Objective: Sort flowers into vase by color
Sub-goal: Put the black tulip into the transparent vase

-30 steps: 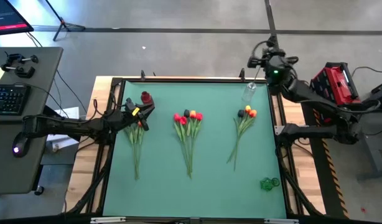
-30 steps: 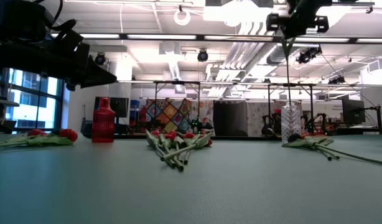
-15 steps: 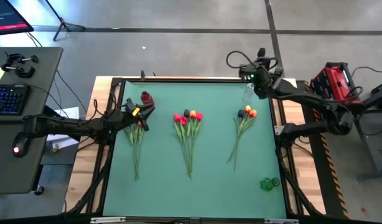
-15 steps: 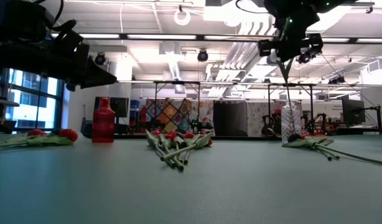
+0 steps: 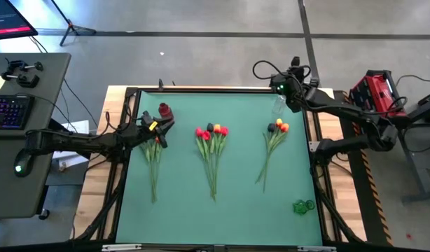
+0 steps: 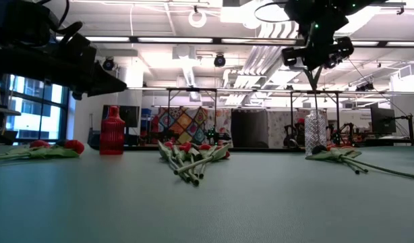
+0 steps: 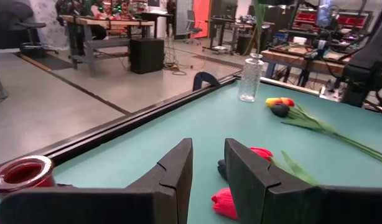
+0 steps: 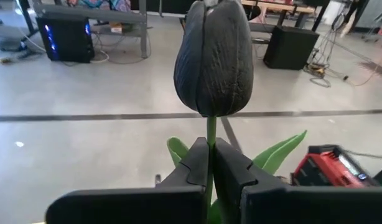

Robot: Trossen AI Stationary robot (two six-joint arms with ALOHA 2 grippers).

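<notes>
My right gripper (image 5: 286, 87) is shut on a near-black tulip (image 8: 213, 59), high over the clear vase (image 5: 280, 105) at the table's far right. Its green stem (image 6: 314, 79) hangs down toward that vase (image 6: 315, 133); whether its end is inside the mouth I cannot tell. My left gripper (image 7: 208, 180) stands level and open by a narrow gap, nothing between its fingers, beside the red vase (image 5: 164, 110). Three bunches of flowers lie flat on the mat: left (image 5: 153, 159), middle (image 5: 211, 143), right (image 5: 274, 138). My right gripper pinches the tulip's stem (image 8: 211, 134) between its two fingers, just below the head. The fingers point nearly level toward the table's far side and lie across the stem. The flower is lifted clear, head up, with stem and leaves hanging below the fingers.
A small green glass thing (image 5: 303, 206) lies near the mat's near right corner. Red tulip heads (image 7: 228, 200) lie just beyond my left fingers. A desk with a keyboard (image 5: 12, 110) stands left of the table, and a red case (image 5: 376, 94) to its right.
My right gripper has come down with the near-black tulip, tipping and rolling at the wrist, and now stands over the clear vase. It stays shut on the stem.
</notes>
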